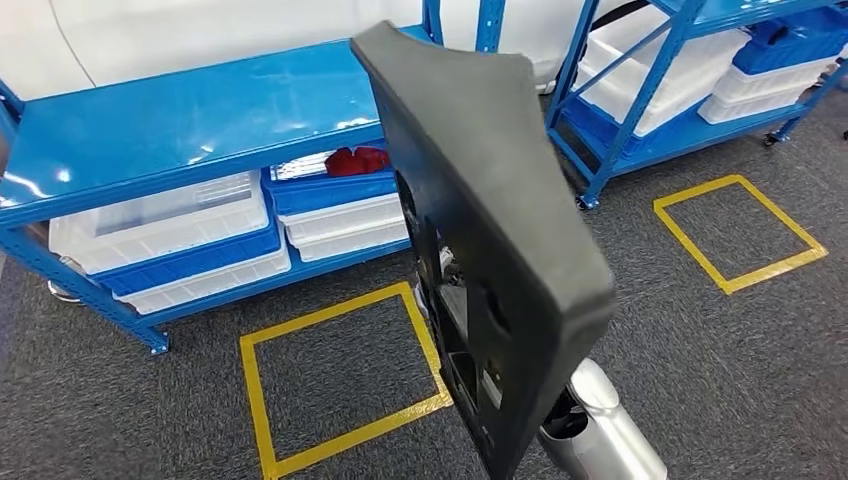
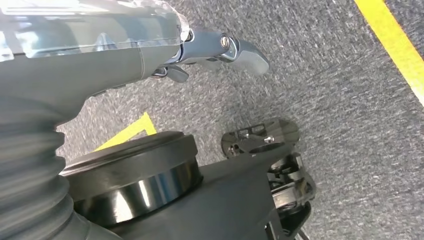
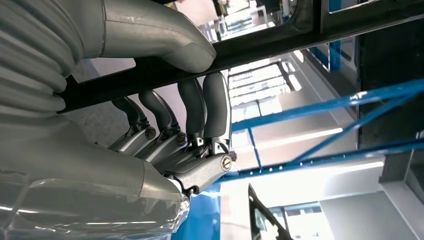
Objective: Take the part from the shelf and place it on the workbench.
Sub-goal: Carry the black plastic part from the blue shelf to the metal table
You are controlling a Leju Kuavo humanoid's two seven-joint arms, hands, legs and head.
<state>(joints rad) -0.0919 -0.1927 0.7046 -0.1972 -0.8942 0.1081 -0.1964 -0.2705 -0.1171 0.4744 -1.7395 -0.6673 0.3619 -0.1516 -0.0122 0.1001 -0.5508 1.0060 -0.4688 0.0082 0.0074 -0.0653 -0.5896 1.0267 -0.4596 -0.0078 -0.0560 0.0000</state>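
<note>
The part (image 1: 490, 230), a flat black panel with cut-outs along one side, is held up in the air close to the head camera, standing on edge and tilted, over the grey carpet floor (image 1: 720, 380) in front of the shelves. In the right wrist view the right hand (image 3: 165, 100) grasps it: the thick thumb lies on one face of the panel's edge (image 3: 280, 42) and the dark fingers (image 3: 215, 107) curl onto the other face, edge clamped between them. Silver right forearm (image 1: 600, 430) shows below the panel's lower corner. Left hand (image 2: 200, 55) hangs over the carpet, holding nothing; its fingers are extended, the hand open. Behind the part, a low blue shelf (image 1: 170, 140) has a bare top level; below it sit white and blue bins (image 1: 170, 240), one carrying a red item (image 1: 355, 160). A second blue shelf (image 1: 680, 60) with stacked bins stands to the right, with a gap of floor between the two. Yellow tape squares (image 1: 340, 380) (image 1: 740, 230) mark the carpet before each shelf.
</note>
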